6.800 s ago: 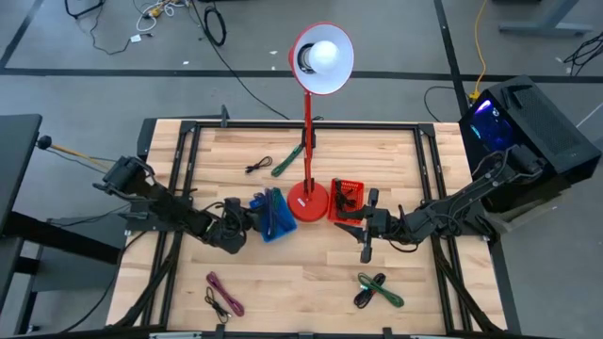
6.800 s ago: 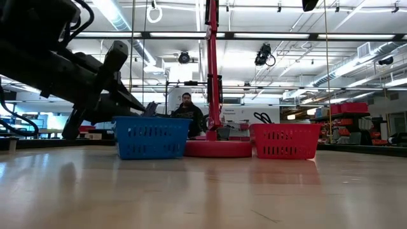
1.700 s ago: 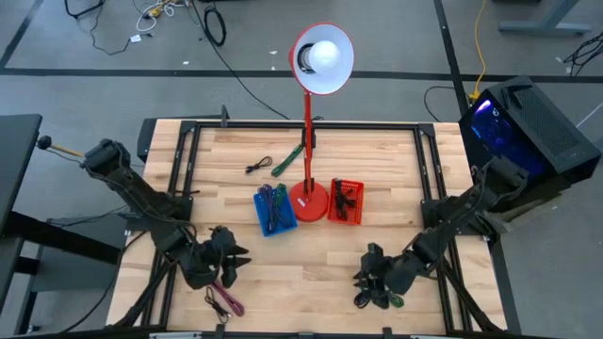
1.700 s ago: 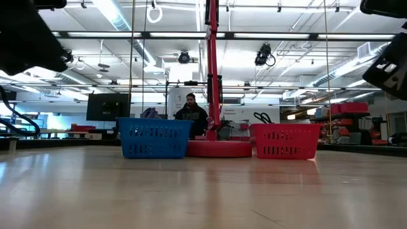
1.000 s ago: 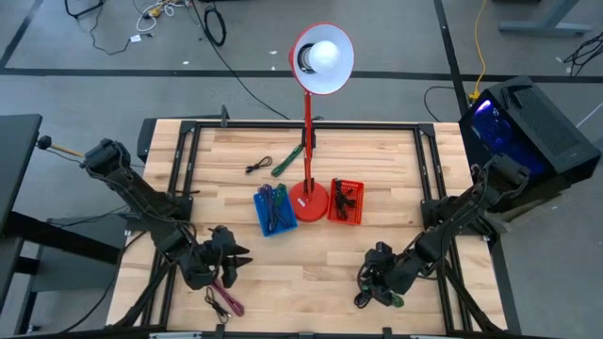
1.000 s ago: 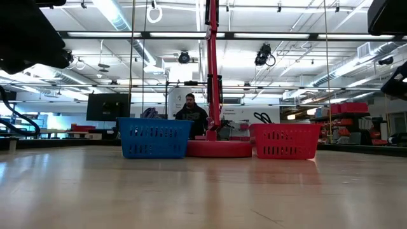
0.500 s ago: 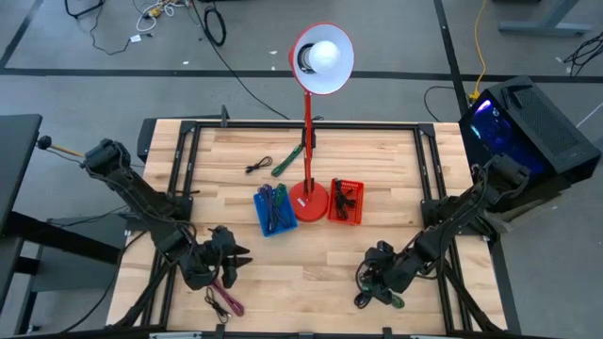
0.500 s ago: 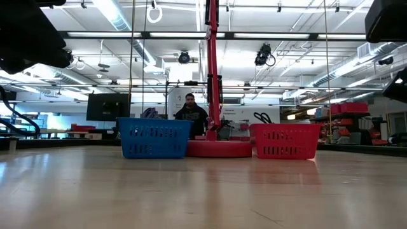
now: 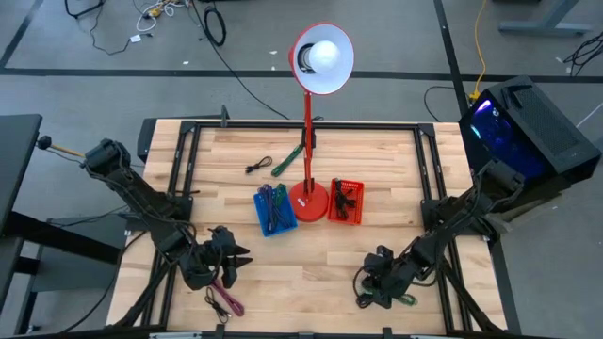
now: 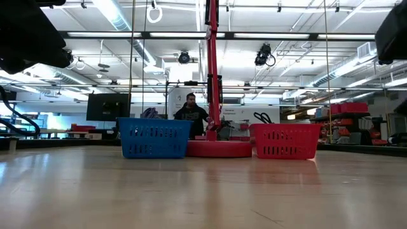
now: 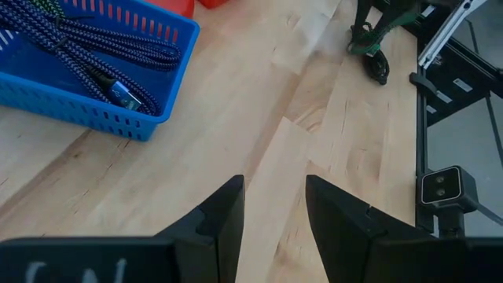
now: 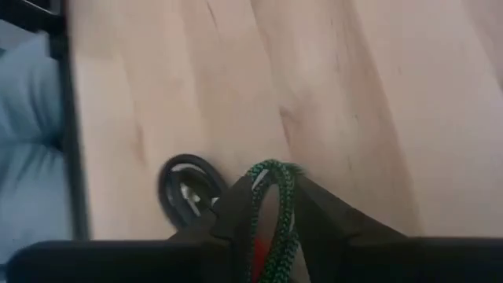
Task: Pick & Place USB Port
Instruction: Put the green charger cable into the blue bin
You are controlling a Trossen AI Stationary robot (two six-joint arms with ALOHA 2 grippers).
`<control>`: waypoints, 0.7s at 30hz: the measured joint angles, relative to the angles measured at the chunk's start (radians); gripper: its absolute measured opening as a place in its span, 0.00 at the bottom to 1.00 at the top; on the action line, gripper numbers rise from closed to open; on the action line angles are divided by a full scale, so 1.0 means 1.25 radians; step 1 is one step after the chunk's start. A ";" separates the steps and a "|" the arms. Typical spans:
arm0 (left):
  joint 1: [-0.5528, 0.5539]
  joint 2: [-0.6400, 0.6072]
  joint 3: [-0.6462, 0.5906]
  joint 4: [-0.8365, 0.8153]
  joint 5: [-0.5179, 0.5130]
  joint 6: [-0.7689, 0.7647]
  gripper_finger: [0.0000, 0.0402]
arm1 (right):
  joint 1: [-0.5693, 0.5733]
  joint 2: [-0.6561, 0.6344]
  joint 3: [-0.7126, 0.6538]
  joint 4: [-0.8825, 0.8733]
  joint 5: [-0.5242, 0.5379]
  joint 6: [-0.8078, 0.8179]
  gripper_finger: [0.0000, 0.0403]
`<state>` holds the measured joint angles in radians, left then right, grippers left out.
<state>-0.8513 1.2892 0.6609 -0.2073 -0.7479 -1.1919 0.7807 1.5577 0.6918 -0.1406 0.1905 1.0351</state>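
Green USB cable (image 12: 271, 206) is sitting between my right gripper's (image 12: 266, 211) two dark fingers, which are closing on its braided loop just above the bare wood; that is at the near right part of the table, where the rest of the bundle is trailing beside the gripper in the high view.

Going down in size: the wooden table (image 9: 311, 262) is carrying everything. The red lamp (image 9: 318, 66) is standing on its round base near the middle, its bulb unlit. My left arm is reaching along the near left side, and my right arm is coming in from the right edge. The blue basket (image 9: 272, 209) is sitting just left of the lamp base with dark braided cables lying inside, and the red basket (image 9: 346, 201) is sitting just right of the base, holding a dark cable.

My left gripper (image 11: 273, 206) is hovering with its jaws parted and nothing between them, near the front left, pointing across the boards to the right. A purple cable (image 9: 224, 293) is lying on the wood just beside it. Two small cables, one black (image 9: 257, 167) and one green (image 9: 285, 165), are lying at the far side, left of the lamp's pole. A person (image 10: 191, 113) is sitting in the room beyond the table.
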 joint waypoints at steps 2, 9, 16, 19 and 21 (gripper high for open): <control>0.000 0.000 0.000 0.003 0.000 0.000 0.35 | 0.000 0.024 0.000 0.005 0.000 -0.011 0.20; 0.000 0.000 0.000 0.006 -0.005 0.004 0.35 | -0.005 0.064 0.000 0.059 -0.009 -0.070 0.01; 0.000 0.000 0.000 0.009 -0.015 0.006 0.35 | -0.011 -0.002 -0.001 0.055 0.062 -0.116 0.00; 0.000 0.000 0.000 0.009 -0.015 0.007 0.35 | -0.012 -0.037 -0.001 0.069 0.097 -0.147 0.00; 0.000 0.000 0.000 0.009 -0.015 0.007 0.35 | -0.012 -0.060 -0.001 0.067 0.112 -0.163 0.00</control>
<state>-0.8513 1.2893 0.6609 -0.1958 -0.7666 -1.1829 0.7662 1.4833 0.6907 -0.0567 0.3303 0.8312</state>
